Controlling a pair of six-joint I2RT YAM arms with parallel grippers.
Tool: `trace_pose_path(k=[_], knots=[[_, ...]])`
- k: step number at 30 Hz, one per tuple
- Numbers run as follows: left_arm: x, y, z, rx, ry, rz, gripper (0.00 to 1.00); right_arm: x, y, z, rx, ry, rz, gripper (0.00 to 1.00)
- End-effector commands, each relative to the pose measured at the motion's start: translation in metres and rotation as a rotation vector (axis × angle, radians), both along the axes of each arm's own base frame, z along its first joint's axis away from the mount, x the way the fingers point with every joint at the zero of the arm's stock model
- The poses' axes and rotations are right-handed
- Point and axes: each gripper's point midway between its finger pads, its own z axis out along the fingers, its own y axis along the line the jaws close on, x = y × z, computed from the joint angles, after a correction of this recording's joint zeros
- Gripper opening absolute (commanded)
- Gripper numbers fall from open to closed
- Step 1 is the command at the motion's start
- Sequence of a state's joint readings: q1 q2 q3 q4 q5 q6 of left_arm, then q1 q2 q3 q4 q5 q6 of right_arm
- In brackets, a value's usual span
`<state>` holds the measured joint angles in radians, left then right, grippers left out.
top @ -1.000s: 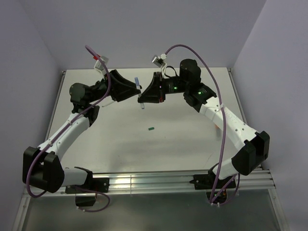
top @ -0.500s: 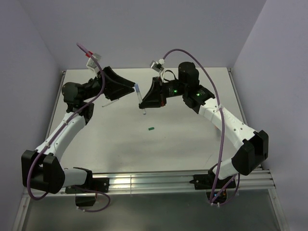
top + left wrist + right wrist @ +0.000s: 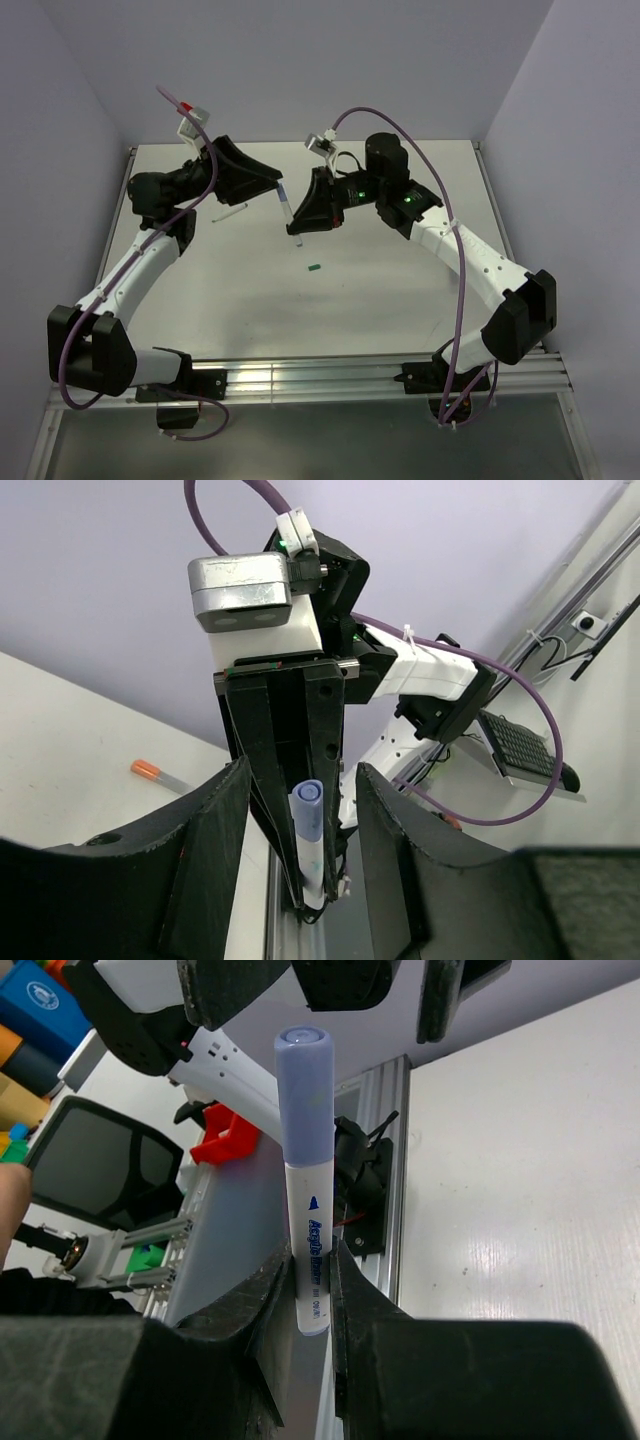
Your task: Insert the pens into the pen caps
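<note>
Lilac-blue plastic identifies the blue cap [image 3: 305,1090], seated on the upper end of the pen [image 3: 311,1260], a white barrel standing upright in the right wrist view. Printing on the barrel: one small blue triangle, then blue lettering running lengthwise. The first word appears to read "Acrylic"; the remainder is too small to read. The right gripper [image 3: 310,1288] is clamped narrowly on the barrel at the lower part of the printing, one finger on each side, both touching it. In the overhead view the pen is held off the table [image 3: 400,290], tilted, with the cap toward 11 o'clock and the free end toward 5 o'clock. The left gripper [image 3: 302,780] faces it from 9 o'clock. Its jaws stand apart at a medium width with nothing gripped, and in the left wrist view the cap appears in the gap between the two fingers [image 3: 215,850], clear of both. The green cap [image 3: 314,267] lies alone on the table at 5 o'clock from the pen's free end, near but not touching. A second pen [image 3: 232,210], thin and whitish, lies on the table at 9 o'clock from the held pen, beside the left gripper. An orange-ended pen [image 3: 160,775] lies on the table at 9 o'clock from the cap in the left wrist view. A blue bin [image 3: 30,995] at 10 o'clock in the right wrist view bears a white emblem, unreadable.
</note>
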<state>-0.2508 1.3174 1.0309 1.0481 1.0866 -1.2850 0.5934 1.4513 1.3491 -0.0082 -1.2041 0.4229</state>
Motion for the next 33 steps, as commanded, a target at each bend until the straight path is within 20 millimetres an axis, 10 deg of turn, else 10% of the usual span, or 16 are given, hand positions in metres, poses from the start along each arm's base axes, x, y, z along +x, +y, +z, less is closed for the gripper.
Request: trace_pose_path(k=[1, 18, 26, 33], knots=[[-0.006, 0.002, 0.015, -0.028, -0.06, -0.004, 0.51, -0.009, 0.001, 0.013, 0.04, -0.069, 0.033, 0.0], [-0.012, -0.009, 0.002, -0.034, -0.008, -0.051, 0.43, -0.01, 0.004, 0.014, 0.041, -0.07, 0.044, 0.0], [-0.017, -0.012, -0.001, -0.022, -0.003, -0.066, 0.01, -0.006, 0.004, 0.013, 0.037, -0.069, 0.024, 0.0], [-0.015, -0.013, -0.024, 0.026, 0.061, -0.033, 0.0, 0.015, 0.004, 0.019, 0.034, -0.068, -0.065, 0.0]])
